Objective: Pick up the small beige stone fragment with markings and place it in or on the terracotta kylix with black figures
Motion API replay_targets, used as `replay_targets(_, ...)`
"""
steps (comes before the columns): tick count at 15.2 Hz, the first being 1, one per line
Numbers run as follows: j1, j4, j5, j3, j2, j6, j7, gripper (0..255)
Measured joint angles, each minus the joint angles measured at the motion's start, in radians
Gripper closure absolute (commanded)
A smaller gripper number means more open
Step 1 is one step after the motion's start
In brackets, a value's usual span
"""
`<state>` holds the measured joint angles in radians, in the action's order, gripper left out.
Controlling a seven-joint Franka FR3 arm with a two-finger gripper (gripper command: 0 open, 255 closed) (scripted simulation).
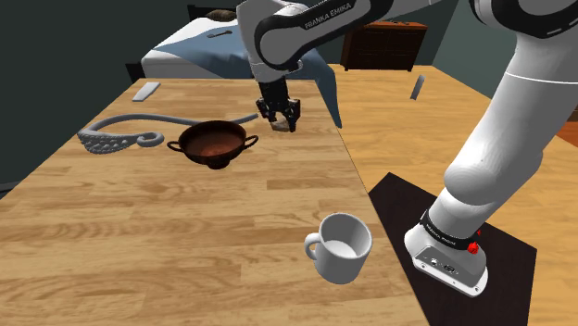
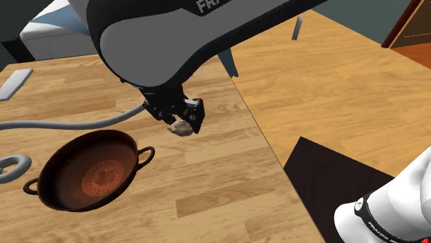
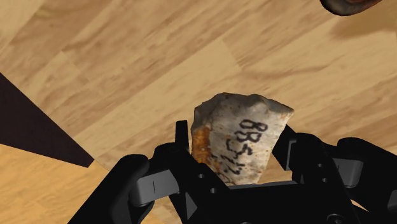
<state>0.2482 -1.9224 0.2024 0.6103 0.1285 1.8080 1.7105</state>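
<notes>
The beige stone fragment (image 3: 238,137) carries black handwritten markings and an orange-stained side. My gripper (image 3: 234,156) is shut on it, one black finger on each flank. In the shoulder view the gripper (image 1: 279,115) hangs low over the wooden table with the fragment (image 1: 281,124) at its tips, to the right of the kylix (image 1: 218,142) and slightly beyond it. The kylix is a dark brown two-handled bowl with a reddish inside. In the second exterior view the fragment (image 2: 181,128) sits in the gripper (image 2: 179,119), up and to the right of the kylix (image 2: 90,169).
A white mug (image 1: 341,245) stands upright near the table's front right. A grey curved object (image 1: 120,133) stretches behind and left of the kylix. The table's right edge (image 1: 357,167) runs close to the gripper. A bed (image 1: 199,46) stands behind the table.
</notes>
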Motion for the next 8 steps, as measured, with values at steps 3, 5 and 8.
replay_targets(3,0.003,0.025,-0.01,0.0,-0.016,-0.036,-0.013,255)
replay_targets(5,0.003,0.044,-0.016,0.001,-0.024,-0.061,-0.019,255)
replay_targets(8,0.004,0.071,-0.023,0.002,-0.035,-0.097,-0.027,255)
